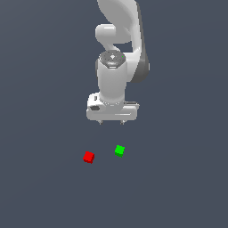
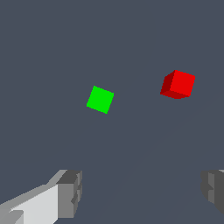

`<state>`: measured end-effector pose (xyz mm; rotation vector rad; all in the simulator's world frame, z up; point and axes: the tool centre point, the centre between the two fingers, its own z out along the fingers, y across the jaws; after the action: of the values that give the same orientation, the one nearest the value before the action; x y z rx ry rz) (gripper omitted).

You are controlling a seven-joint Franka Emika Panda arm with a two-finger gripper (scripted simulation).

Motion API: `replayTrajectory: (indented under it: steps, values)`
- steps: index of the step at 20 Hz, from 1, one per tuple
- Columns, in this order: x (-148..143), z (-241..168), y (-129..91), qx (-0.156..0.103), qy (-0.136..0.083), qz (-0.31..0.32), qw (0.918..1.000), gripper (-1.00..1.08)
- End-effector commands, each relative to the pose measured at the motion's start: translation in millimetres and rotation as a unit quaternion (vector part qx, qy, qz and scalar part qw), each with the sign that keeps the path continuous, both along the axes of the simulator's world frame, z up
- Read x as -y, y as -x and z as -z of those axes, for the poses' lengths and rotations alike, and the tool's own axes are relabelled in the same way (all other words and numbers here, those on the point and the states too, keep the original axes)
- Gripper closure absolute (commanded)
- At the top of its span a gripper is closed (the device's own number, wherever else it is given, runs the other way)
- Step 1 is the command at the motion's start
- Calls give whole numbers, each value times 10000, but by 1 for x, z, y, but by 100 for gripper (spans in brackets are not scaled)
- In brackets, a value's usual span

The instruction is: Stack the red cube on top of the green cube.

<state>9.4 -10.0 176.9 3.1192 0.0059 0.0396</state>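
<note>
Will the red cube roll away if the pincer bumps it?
Probably not. The red cube has flat faces and sits flat, so it would likely slide rather than roll. It looks tiny beside the pincer, so it is probably light and easily knocked.

Ext and wrist views. White Panda arm [image 1: 119,40] comes down from top centre, wrist pointing straight down. Gripper [image 1: 111,122] hangs above the floor, two short fingertips [image 1: 100,121] poking below the hand body, set well apart w/ nothing between them. Red cube [image 1: 88,157] on the grey floor [image 1: 40,187], below gripper and toward ext view's left. Green cube [image 1: 119,150] near it, toward ext view's right, slightly farther up-frame. Cubes apart, not touching. Both clear of gripper.
</note>
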Motion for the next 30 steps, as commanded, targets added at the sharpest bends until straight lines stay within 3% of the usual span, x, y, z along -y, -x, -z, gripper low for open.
replayTrajectory:
  steps: [1, 11, 30]
  values:
    - [0, 0, 0, 0, 0, 0, 10000, -92]
    - [14, 14, -16, -14, -14, 191, 9998, -92]
    - [93, 90, -88, -91, -104, 1192, 9928, -92]
